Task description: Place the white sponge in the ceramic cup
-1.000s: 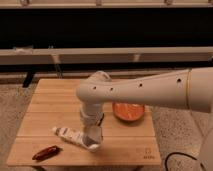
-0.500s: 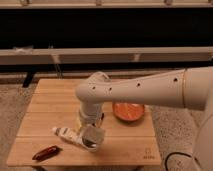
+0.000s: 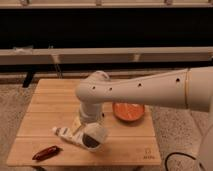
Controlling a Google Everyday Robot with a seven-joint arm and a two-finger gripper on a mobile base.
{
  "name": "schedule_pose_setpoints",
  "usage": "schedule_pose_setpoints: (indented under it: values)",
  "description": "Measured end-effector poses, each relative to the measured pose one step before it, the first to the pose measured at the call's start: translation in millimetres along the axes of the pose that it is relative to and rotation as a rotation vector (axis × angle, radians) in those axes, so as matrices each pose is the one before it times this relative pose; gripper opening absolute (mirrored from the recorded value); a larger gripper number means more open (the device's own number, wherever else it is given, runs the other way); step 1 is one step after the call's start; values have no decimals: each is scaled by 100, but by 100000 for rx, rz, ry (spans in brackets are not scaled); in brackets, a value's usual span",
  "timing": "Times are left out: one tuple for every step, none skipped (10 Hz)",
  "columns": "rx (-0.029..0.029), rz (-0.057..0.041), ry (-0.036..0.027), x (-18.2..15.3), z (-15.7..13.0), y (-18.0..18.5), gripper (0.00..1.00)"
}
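Observation:
My white arm reaches in from the right, and its wrist hangs over the front middle of the wooden table (image 3: 125, 145). The gripper (image 3: 86, 126) is well above the table, right by a white round cup (image 3: 94, 136) whose dark opening faces the camera. I cannot tell whether the cup is held. A white oblong piece, probably the sponge (image 3: 64, 132), lies flat on the table just left of the cup, with its right end under the gripper.
An orange bowl (image 3: 129, 111) stands right of the wrist, partly behind the arm. A dark red oblong object (image 3: 46, 152) lies near the table's front left corner. A low shelf and a dark wall run behind the table.
The wrist has turned slightly, so the cup's dark opening now shows more fully below it. The white piece, the bowl and the red object have stayed where they were.

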Motion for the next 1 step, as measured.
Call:
schedule_pose_setpoints:
  values:
    - [531,-123,555,1,284,581,80]
